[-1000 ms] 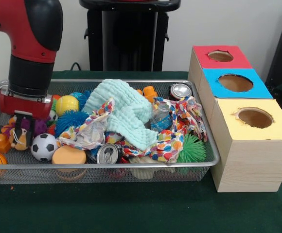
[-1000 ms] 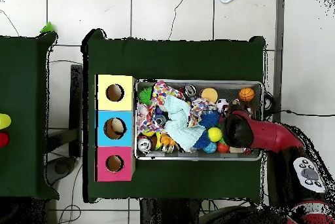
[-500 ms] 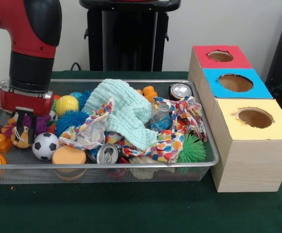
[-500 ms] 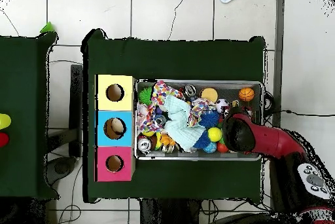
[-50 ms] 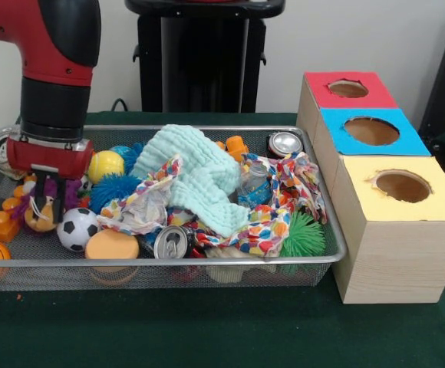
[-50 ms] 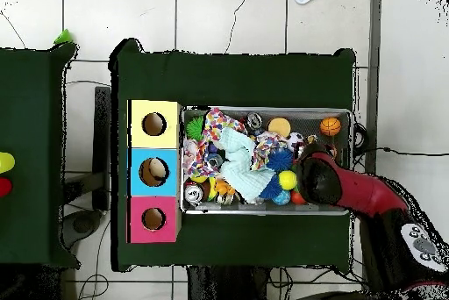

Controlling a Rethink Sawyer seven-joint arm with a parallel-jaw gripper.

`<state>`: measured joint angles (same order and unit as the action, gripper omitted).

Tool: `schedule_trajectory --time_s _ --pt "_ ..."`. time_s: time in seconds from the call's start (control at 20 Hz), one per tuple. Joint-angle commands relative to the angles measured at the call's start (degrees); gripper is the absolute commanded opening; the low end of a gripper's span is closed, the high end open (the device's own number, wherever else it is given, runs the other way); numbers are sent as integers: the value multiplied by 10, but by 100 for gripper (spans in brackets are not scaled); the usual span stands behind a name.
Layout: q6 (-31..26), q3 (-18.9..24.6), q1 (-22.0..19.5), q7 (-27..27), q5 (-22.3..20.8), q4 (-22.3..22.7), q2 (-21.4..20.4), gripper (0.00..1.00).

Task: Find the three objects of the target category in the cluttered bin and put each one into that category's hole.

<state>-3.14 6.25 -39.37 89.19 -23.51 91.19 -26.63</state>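
the bin [image 5: 337,249] is packed, with some bare mesh at the front left. the mint cloth [image 5: 196,172] and patterned cloth [image 5: 272,222] pile up over the middle, with cans, balls and a green spiky ball [image 5: 303,234] wedged around them. the arm [image 5: 57,77] fills the left end. the red [image 5: 348,88], blue [image 5: 371,130] and yellow holes [image 5: 402,185] are all open from above.

green table [image 5: 207,330] carries mesh bin [image 5: 337,249] (cluttered) beside three-hole box [image 5: 391,253].

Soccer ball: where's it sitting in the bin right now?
Front view: the soccer ball lies near the bin's front left, just left of the orange disc and beside the gripper.
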Motion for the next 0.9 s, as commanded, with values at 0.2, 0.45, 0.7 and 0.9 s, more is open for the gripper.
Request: schedule_trajectory --time_s 0.2,0.45,0.7,0.9 --pt "27 48 25 156 66 114 32 0" --pt "46 37 38 157 89 124 34 0" --pt "40 16 59 155 120 134 22 0" --pt "24 11 68 142 133 142 10 0"
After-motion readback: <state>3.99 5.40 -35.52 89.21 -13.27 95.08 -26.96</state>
